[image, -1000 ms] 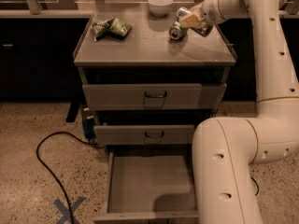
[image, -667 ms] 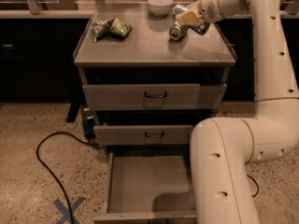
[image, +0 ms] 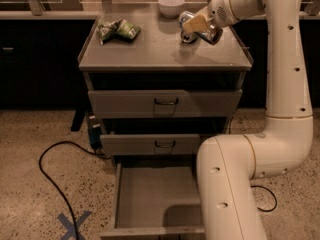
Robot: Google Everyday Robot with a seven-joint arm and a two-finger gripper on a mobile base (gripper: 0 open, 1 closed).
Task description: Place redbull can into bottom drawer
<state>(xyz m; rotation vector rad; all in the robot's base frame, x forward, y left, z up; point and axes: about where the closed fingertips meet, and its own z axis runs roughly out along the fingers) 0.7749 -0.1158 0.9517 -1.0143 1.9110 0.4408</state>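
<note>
**Change noted.** Over the last second the white robot arm's two-finger pincer (image: 199,26) has edged slightly sideways at the rear right of the grey metal desk (image: 150,49), taking the slim silvery-grey redbull can (image: 187,20) with it. The can leans with the pincer rather than standing square. Judgement: the grasp is made and the pick-up is under way. The carry down to the drawer has not begun.

**Pincer.** Its fingers are clamped on the redbull can, with a tan pad lying across the can's side and a darker finger behind it. The can's rounded top shows just past the pad. A shadow lies on the desk directly beneath. The can's base has fully left the surface. It looks clearly raised.

**Surroundings, from the pincer.**
- A small white bowl (image: 171,6) sits near it, just beyond and to one side, apart from the can.
- A crumpled green snack packet (image: 119,30) lies well away across the desk.
- The deep grey bottom drawer (image: 145,194) stands pulled open far below. Its floor is bare apart from the arm's shadow, and the two upper drawers are shut.
</note>
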